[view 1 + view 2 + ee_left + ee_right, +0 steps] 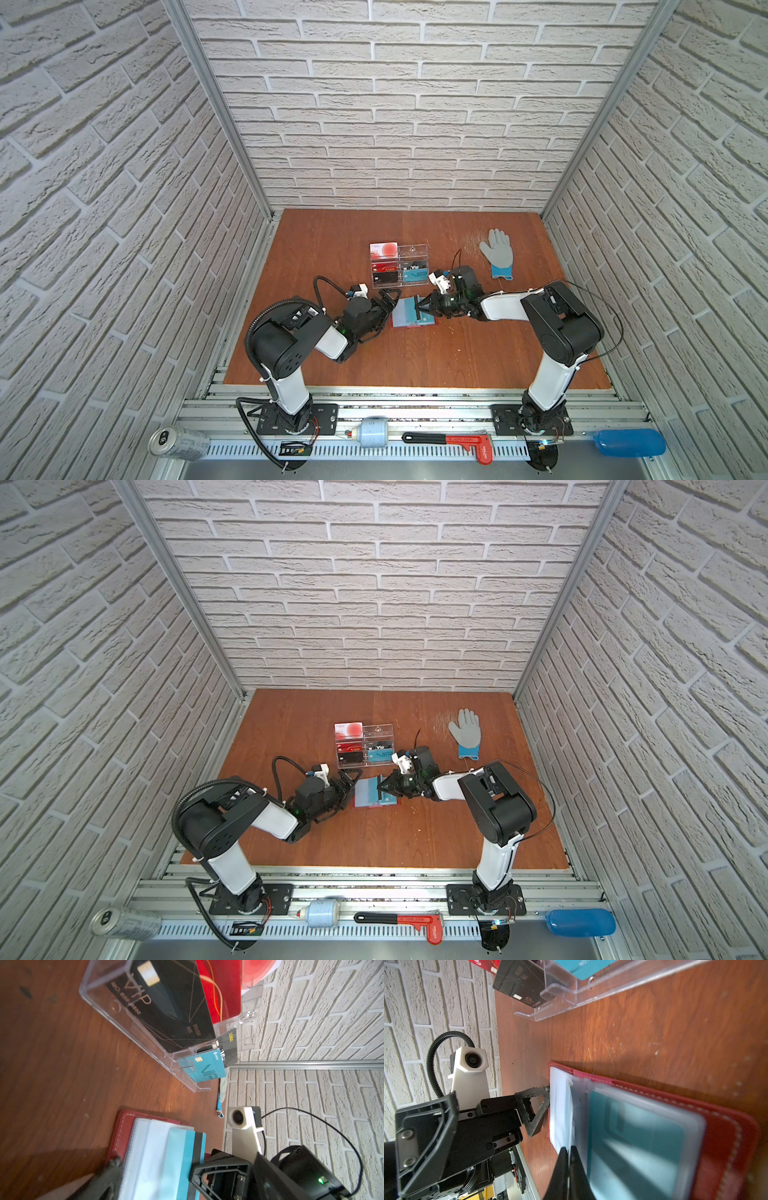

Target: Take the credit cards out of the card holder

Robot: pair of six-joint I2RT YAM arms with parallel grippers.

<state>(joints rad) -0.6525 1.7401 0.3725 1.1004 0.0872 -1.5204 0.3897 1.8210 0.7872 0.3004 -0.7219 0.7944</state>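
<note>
Left wrist view: right gripper (193, 1172), jaws shut, pinches the dark-striped teal plastic card (180, 1147); left gripper (391, 300), jaws wide, steadies the red leather-like holder (124, 1124).

White brick-pattern walls (395, 104) close the cell at 9, 12 and 3 o'clock in both top views. Two aluminium posts (220, 108) rise from the back corners, at 11 and 1 o'clock. The reddish-brown wooden counter (415, 357) fills the floor and is scuffed pale toward 1 o'clock. At 6 o'clock, aluminium rails (415, 409) run along its front edge. The light is soft and even.
</note>
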